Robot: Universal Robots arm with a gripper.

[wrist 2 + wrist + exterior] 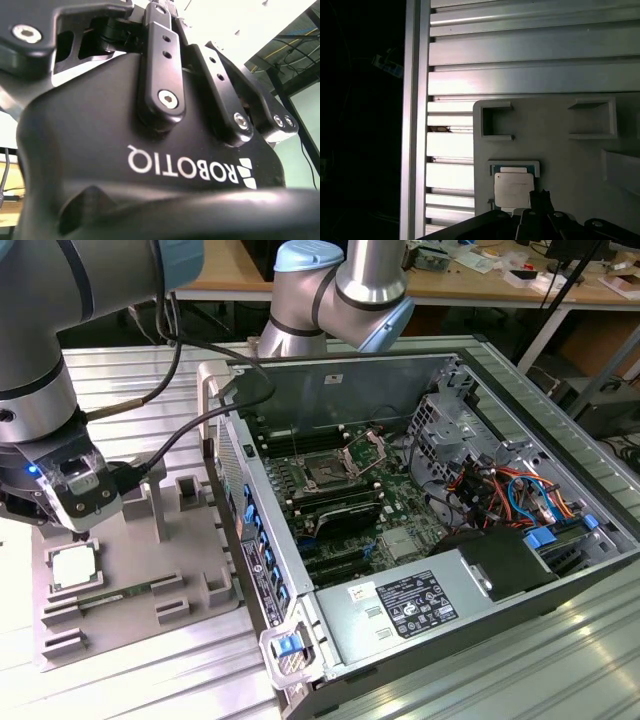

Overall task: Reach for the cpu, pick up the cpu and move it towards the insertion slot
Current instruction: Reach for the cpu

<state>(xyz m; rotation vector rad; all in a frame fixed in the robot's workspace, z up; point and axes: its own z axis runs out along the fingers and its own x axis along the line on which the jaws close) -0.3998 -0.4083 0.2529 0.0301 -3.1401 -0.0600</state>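
From the exterior view, an open computer case (330, 390) lies on its side on the ribbed metal surface (150, 680), with the motherboard facing up. The insertion slot (326, 472) is inside the case, near the middle of the board, a dark square with its shiny bracket flipped up beside it. A power supply (410, 605) fills the near end of the case.

Outside the case, just beside its side wall on the exterior view's left, is a grey holder block (130, 540). The cpu (75, 565) lies flat in a square pocket of that block, on the side far from the case, and a thin green memory stick (115, 595) lies just beside it. The arm (40, 330) reaches down outside the case, and the claw (80, 530) hangs directly over the cpu, a little clear of it.

In the second wrist view, the claw's black housing (125, 115) and its linkage bars (160, 65) are seen from very close. The claw is closed.

In the first wrist view, the cpu (512, 187) sits square in its pocket on the holder block (550, 150), silver top up. The dark tip of the claw (540, 205) sits against one edge of the chip, though I cannot say whether they touch. The slatted surface (520, 50) runs beyond the block.
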